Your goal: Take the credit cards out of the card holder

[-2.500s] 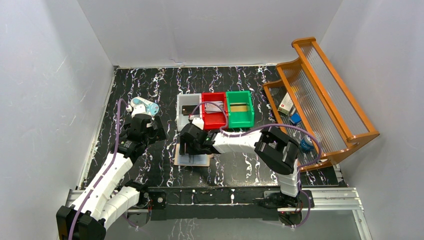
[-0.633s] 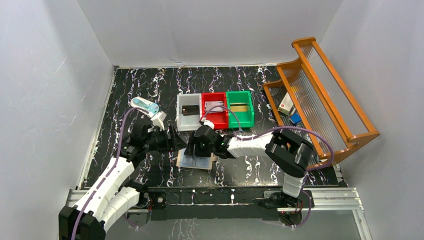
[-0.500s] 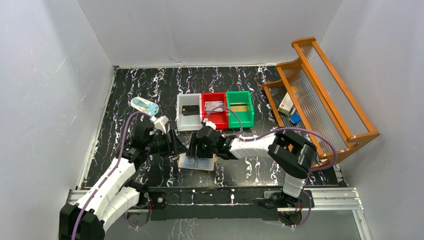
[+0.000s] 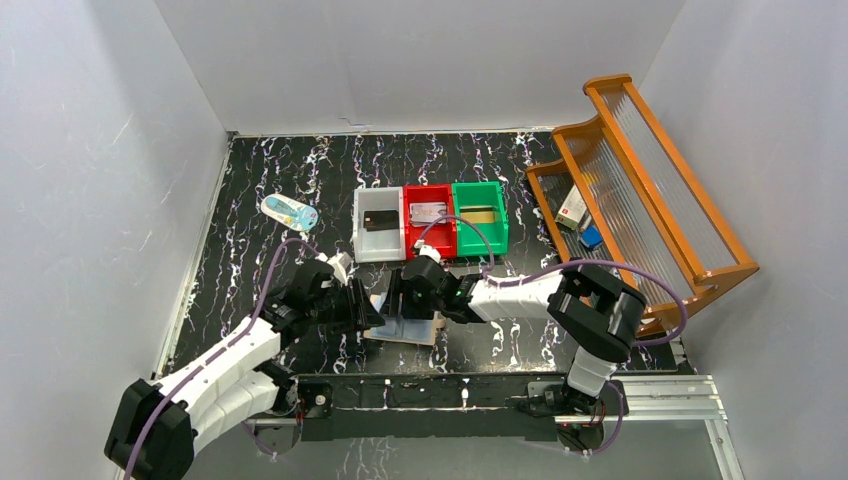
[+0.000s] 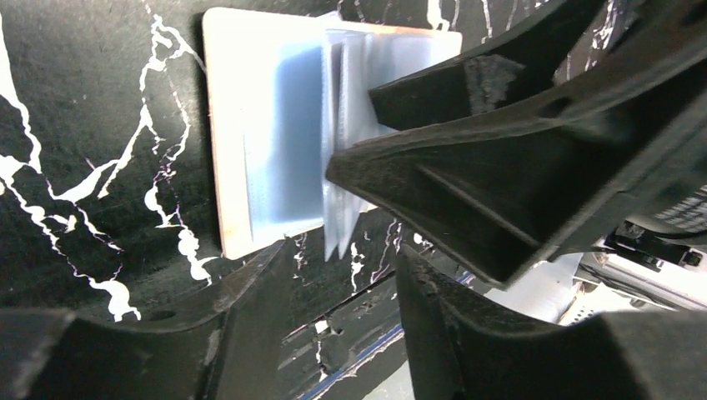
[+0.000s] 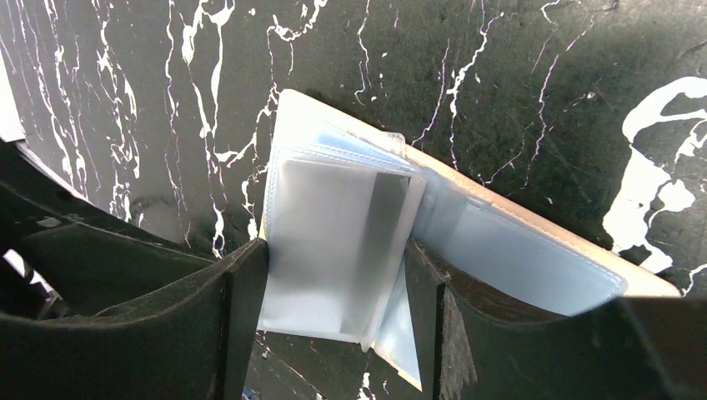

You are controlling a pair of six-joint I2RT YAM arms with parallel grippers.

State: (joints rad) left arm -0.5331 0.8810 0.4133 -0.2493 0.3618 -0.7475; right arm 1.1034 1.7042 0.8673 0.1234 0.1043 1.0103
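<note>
PULLED APART: The card holder point(image 4: 405, 328) lies open on the table point(image 4: 290, 170) between 2 arms. The right pincer point(image 6: 333, 267) straddles its clear sleeves, seemingly gripping them; the left pincer point(image 5: 342, 257), half open, hovers at their edge holding nothing.

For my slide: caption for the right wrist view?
Right tool straddles the clear sleeves of the open card holder.

The table point(image 4: 260, 170) is black, veined with white like marble. The card holder point(image 6: 517, 250) has a beige-tan rim and pale grey-blue, translucent pockets. A white bin point(image 4: 378, 254) holds a black card point(image 4: 379, 221), a red bin point(image 4: 440, 246) a silvery card point(image 4: 428, 212), and a green bin point(image 4: 482, 243) a gold card point(image 4: 479, 216). The wooden rack point(image 4: 608, 83) is orange-brown.
</note>
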